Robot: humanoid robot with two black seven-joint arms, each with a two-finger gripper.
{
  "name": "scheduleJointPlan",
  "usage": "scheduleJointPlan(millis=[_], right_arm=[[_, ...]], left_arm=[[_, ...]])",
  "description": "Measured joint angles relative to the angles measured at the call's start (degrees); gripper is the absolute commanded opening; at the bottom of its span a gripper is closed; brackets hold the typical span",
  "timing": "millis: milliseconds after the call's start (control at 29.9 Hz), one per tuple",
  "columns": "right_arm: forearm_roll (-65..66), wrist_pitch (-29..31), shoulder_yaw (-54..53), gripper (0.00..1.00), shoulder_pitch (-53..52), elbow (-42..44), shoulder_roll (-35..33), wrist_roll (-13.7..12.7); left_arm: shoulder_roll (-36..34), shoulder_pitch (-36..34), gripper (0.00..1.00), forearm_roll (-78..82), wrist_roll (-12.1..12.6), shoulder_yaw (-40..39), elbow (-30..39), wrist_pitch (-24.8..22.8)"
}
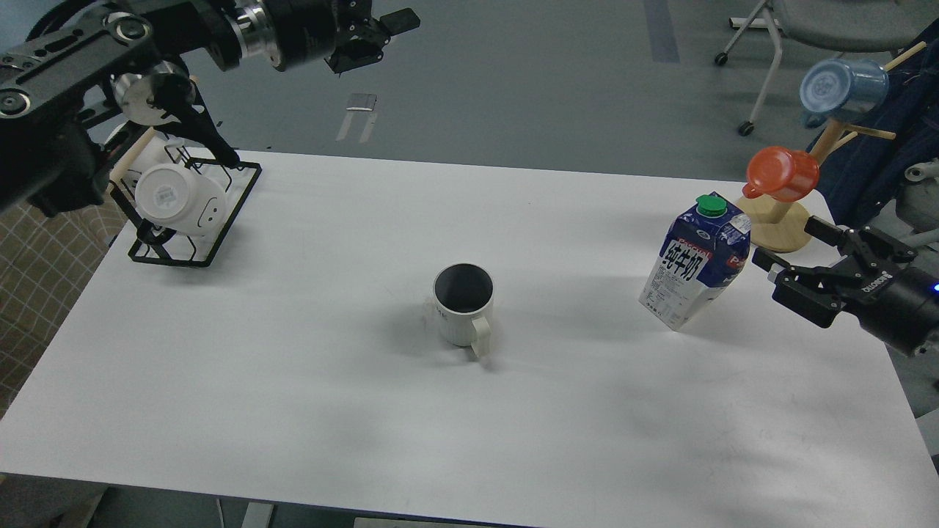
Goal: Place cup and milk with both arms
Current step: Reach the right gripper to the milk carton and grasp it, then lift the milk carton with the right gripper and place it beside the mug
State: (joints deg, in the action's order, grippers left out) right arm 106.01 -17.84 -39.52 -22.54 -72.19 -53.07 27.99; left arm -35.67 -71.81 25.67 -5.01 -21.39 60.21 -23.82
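milk carton (695,262) stands near the table's (293,411) right edge, just beside the right gripper (791,261), whose jaws gape wide and empty. mug (463,304) sits mid-table; the left gripper (370,40) hangs high above, its opening unclear. best to square the jaws on the carton's body before closing.

Lab: white table (293,411), wheeled chair (807,29), grey floor (513,88).

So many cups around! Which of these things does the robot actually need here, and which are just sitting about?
Needed: white mug mid-table; milk carton by the open right gripper.

Just about: orange cup and blue cup on wooden stand; white cup on black rack.
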Motion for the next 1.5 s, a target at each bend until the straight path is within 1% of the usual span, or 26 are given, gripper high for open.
scheduleJointPlan(millis=[434,534,601,635,668,701,735,768,802,868,902,935,969,1102,1336,1436,1503], right_arm=[[3.19,0.25,0.23,0.92,-1.72,6.15,9.64,0.0],[4.11,0.41,0.24,0.85,-2.44,6.98,10.96,0.0],[4.75,0.5,0.46,0.76,-3.07,7.7,11.68,0.01],[4.98,0.51,0.87,0.66,-3.49,8.21,12.04,0.01],[5.11,0.52,1.43,0.51,-3.95,8.76,12.32,0.01],[5.18,0.53,1.95,0.51,-4.39,9.16,12.45,0.01],[5.21,0.53,2.59,0.4,-4.95,9.52,12.54,0.01],[5.23,0.53,3.07,0.33,-5.38,9.73,12.6,0.01],[5.24,0.53,3.35,0.3,-5.6,9.83,12.62,0.01],[5.25,0.53,3.64,0.13,-5.84,9.93,12.63,0.01],[5.25,0.53,3.71,0.13,-5.88,9.95,12.63,0.01],[5.25,0.53,3.74,0.02,-5.9,9.95,12.63,0.01],[5.25,0.53,3.75,0.0,-5.91,9.93,12.63,0.01],[5.03,0.29,3.75,0.0,-6.2,8.74,12.75,0.01],[4.18,-0.15,3.59,0.0,-9.52,2.98,12.8,0.01],[4.26,0.05,3.58,0.0,-11.03,1.85,14.14,0.01],[4.63,0.48,3.69,0.0,-12.05,1.82,16.81,0.01]], left_arm=[[0.05,0.08,0.97,-0.01,0.0,-0.05,0.0,0.0],[0.03,0.08,0.97,-0.01,-0.05,-0.05,0.0,0.0],[0.01,0.08,0.97,0.0,-0.06,-0.06,0.0,0.0],[-0.02,0.08,0.97,0.0,-0.06,-0.05,0.0,0.0],[-0.04,0.08,0.97,-0.01,-0.06,-0.06,0.0,0.0],[-0.05,0.08,0.97,0.0,-0.07,-0.06,0.0,0.0],[-0.07,0.08,0.97,-0.01,-0.08,-0.06,0.0,0.0],[-0.08,0.08,0.97,0.0,-0.09,-0.05,0.0,0.0],[-0.1,0.08,0.97,0.0,-0.09,-0.06,0.0,0.0],[-0.1,0.08,0.97,-0.01,-0.09,-0.06,0.0,0.0],[-0.1,0.08,0.97,0.0,-0.09,-0.06,0.0,0.0],[-0.1,0.08,0.97,-0.01,-0.09,-0.06,0.0,0.0],[-0.1,0.08,0.97,0.0,-0.09,-0.05,0.0,0.0],[-0.12,0.08,0.97,-0.01,-0.09,-0.06,0.0,0.0],[-0.17,0.12,0.97,0.0,-0.08,-0.06,0.0,0.0],[-0.17,0.16,0.97,0.05,-0.01,-0.05,0.02,0.0],[-0.28,0.17,0.97,0.07,0.0,-0.05,0.06,-0.08]])
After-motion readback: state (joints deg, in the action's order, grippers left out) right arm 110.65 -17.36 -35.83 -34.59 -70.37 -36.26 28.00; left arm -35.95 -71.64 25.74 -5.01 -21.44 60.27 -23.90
